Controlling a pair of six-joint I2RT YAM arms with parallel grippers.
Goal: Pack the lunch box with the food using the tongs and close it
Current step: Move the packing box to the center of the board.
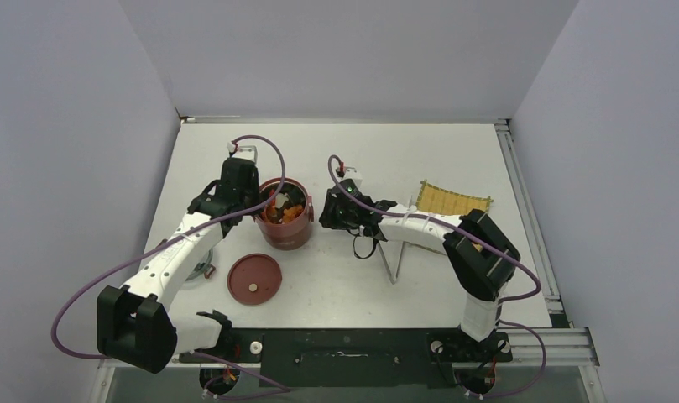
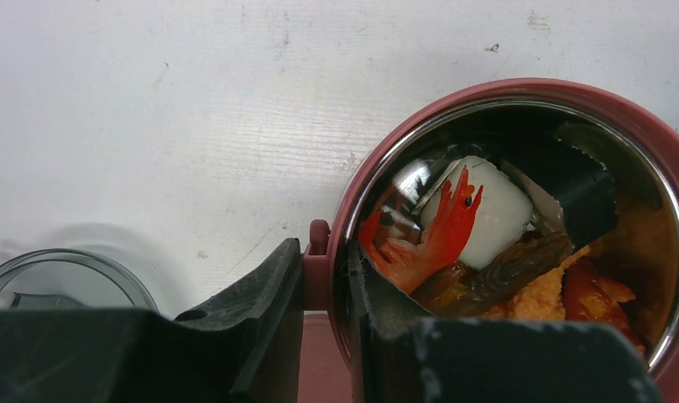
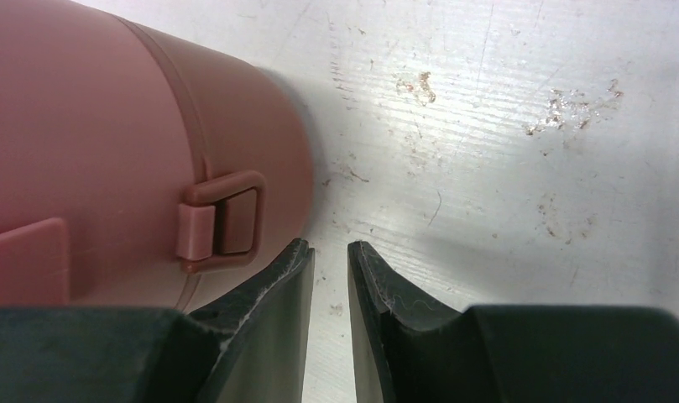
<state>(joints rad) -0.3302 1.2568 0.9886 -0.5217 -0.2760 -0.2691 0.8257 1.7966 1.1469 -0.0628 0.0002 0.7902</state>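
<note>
Left wrist view: the left gripper (image 2: 323, 252) pinches the rim of the round dark-red steel-lined lunch box (image 2: 520, 86) mid-table, one finger inside, one outside; white, red and orange food (image 2: 495, 214) lies within. The right gripper (image 3: 329, 252), narrowly parted and empty, stands just beside the box's wall.
</note>
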